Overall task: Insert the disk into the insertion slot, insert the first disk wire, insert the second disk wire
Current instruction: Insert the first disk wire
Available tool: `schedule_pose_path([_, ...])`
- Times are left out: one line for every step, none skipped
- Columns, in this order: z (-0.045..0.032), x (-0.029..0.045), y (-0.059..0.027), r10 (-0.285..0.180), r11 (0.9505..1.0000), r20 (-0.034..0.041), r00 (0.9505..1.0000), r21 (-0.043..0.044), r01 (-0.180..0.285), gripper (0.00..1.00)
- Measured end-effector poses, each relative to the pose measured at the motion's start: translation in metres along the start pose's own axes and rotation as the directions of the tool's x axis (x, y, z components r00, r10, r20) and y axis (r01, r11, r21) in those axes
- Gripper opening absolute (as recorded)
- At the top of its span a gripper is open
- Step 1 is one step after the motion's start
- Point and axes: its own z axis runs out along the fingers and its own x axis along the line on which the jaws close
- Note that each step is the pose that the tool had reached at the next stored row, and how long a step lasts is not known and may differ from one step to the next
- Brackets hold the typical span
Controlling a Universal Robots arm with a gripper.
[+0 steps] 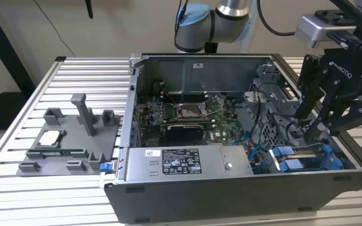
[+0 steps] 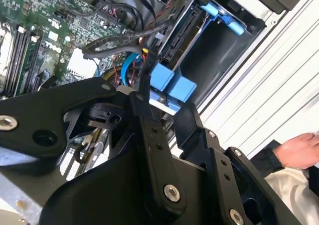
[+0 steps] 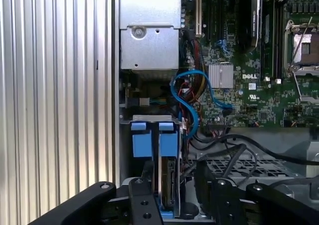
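Observation:
The disk (image 3: 168, 185), a grey drive in a blue frame (image 3: 144, 143), stands on edge in the insertion slot (image 3: 149, 118) at the case corner on the exterior view's right (image 1: 307, 151). My gripper (image 3: 174, 177) is directly over it, a finger on each side. Both fingertips are above the blue frame, not touching it, and the gripper is part open. In the second wrist view a thin fingertip (image 2: 145, 78) shows beside the blue tabs (image 2: 172, 83). A blue cable (image 3: 192, 83) and black wires (image 3: 224, 155) lie loose beside the bay.
The grey power-supply box (image 1: 181, 162) sits next to the bay. The motherboard (image 1: 187, 113) fills the case floor. A grey fixture plate (image 1: 68, 141) with parts lies on the slatted table (image 1: 17, 188) at the exterior view's left. A person's hand (image 2: 299, 150) rests outside the case.

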Motion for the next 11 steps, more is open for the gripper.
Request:
schedule_pose_path([0.0001, -0.0005, 0.0001, -0.001, 1.0000, -0.0001, 1.0000, 0.0078, 0.001, 0.47])
schedule_pose_path([0.0005, -0.0014, 0.0002, -0.002, 0.9999, 0.0004, 1.0000, 0.0165, 0.002, 0.47])
schedule_pose_path([0.0008, -0.0023, 0.0002, -0.005, 0.9997, 0.0009, 1.0000, 0.0252, 0.005, 0.47])
schedule_pose_path([0.0011, -0.0033, 0.0003, -0.007, 0.9994, 0.0017, 1.0000, 0.0329, 0.007, 0.47])
schedule_pose_path([0.0015, -0.0042, 0.0004, -0.009, 0.9992, 0.0027, 1.0000, 0.0391, 0.009, 0.47])
schedule_pose_path([0.0022, -0.0055, 0.0007, -0.011, 0.9990, 0.0044, 0.9999, 0.0432, 0.011, 0.47])
schedule_pose_path([0.0028, -0.0069, 0.0009, -0.013, 0.9989, 0.0065, 0.9999, 0.0459, 0.013, 0.47])
schedule_pose_path([0.0035, -0.0084, 0.0012, -0.015, 0.9987, 0.0089, 0.9998, 0.0487, 0.015, 0.47])
schedule_pose_path([0.0039, -0.0096, 0.0013, -0.017, 0.9986, 0.0126, 0.9998, 0.0513, 0.016, 0.47])
schedule_pose_path([0.0045, -0.0104, 0.0013, -0.019, 0.9984, 0.0151, 0.9997, 0.0543, 0.018, 0.47])
schedule_pose_path([0.0051, -0.0109, 0.0013, -0.022, 0.9981, 0.0164, 0.9996, 0.0583, 0.021, 0.47])
